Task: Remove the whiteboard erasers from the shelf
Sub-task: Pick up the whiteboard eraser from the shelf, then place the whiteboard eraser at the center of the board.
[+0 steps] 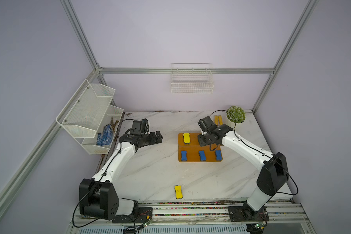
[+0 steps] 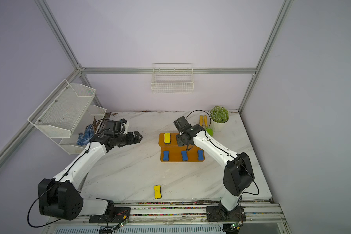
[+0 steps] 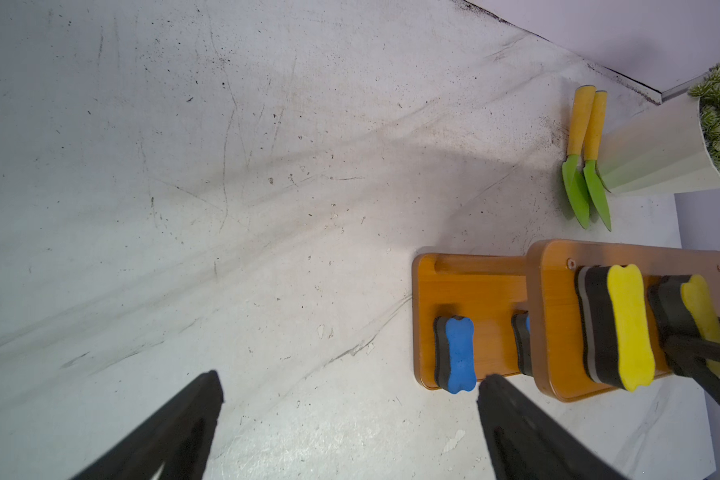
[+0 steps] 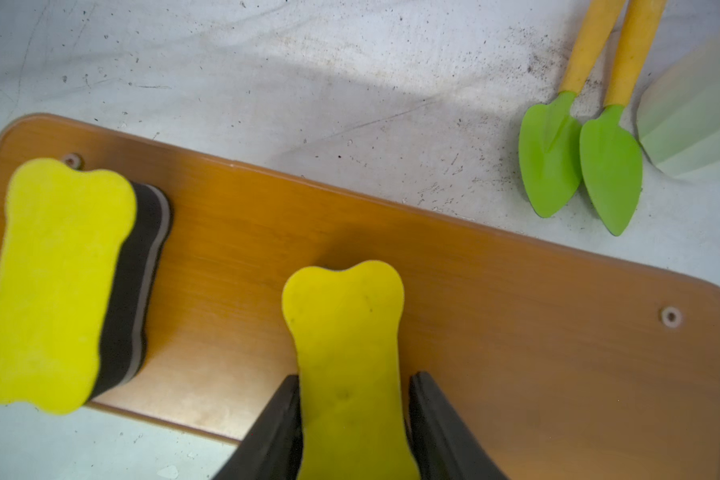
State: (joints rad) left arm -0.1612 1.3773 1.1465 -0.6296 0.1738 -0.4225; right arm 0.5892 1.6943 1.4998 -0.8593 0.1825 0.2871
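The orange-brown shelf (image 1: 193, 141) stands right of the table's middle. On its upper tier lie two yellow erasers. One (image 1: 186, 138) is free; my right gripper (image 4: 354, 380) is closing on the waist of the other (image 4: 344, 316), which still rests on the board. My right wrist hides that eraser in both top views. Three blue erasers (image 1: 184, 155) (image 1: 201, 155) (image 1: 217, 155) lie on the lower tier. Another yellow eraser (image 1: 178, 191) lies on the table near the front edge. My left gripper (image 1: 159, 136) hovers open to the left of the shelf, holding nothing.
Two yellow-handled green spatulas (image 1: 218, 120) and a potted plant (image 1: 235, 115) sit behind the shelf at the back right. A white wire basket (image 1: 192, 83) hangs on the back wall. A white mesh rack (image 1: 89, 115) on the left wall holds blue gloves (image 1: 103, 134).
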